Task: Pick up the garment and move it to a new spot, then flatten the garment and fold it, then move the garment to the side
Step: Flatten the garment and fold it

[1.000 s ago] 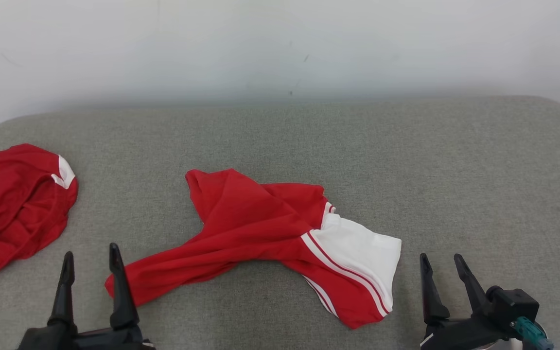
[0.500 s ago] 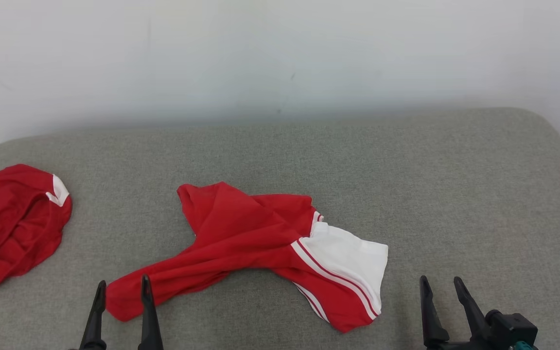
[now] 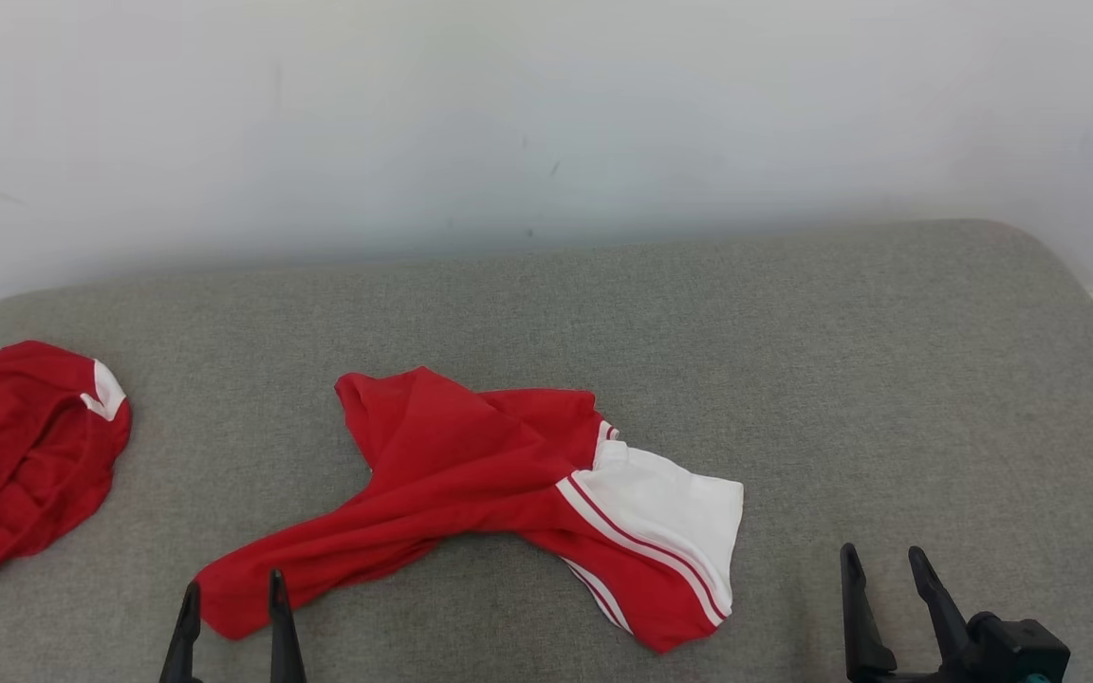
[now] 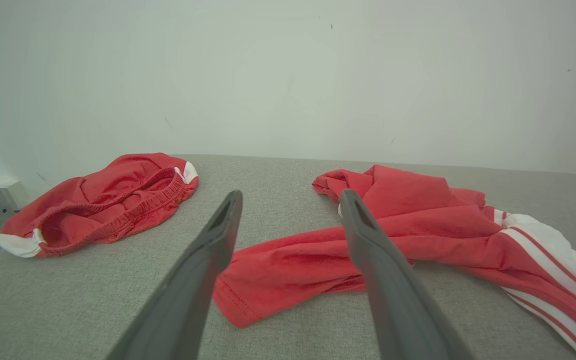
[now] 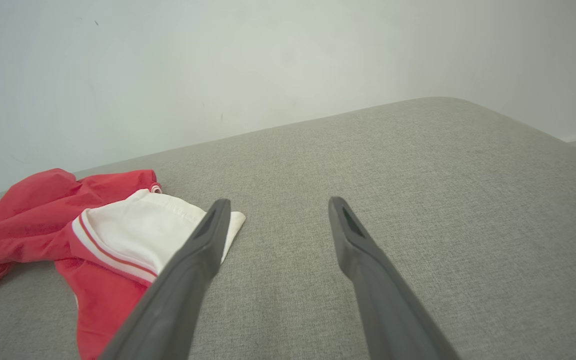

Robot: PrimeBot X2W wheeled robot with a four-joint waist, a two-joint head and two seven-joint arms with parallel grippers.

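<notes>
Backdrop: plain off-white wall [image 3: 546, 114] with a few small scuffs, nothing fancy.
Surface: big grey woven cushion [image 3: 888, 379] with rounded corners, running right up to the wall.
Task item: the garment [image 3: 471, 465] sits roughly mid-cushion, a bit left of centre. It's bright red, rumpled and half twisted, not flat at all.
Garment, right end: white panel edged with thin white and red stripes, with a red bit poking out below it.
Garment, left end: a long red stretch trails toward the robot's left, ending in a stitched hem lying on the cushion.
Other clothes: red shorts [image 3: 25, 455] bunched up at the far left, well apart from the garment, elastic waistband and white trim showing.
Right claw: right gripper [image 3: 882, 551] over bare cushion, near the white panel, fingers spread apart and holding nothing.
Left claw: left gripper [image 3: 231, 581] also spread wide and empty, with the hem lying beyond and well below its two fingers. The tips don't touch the cloth.
</notes>
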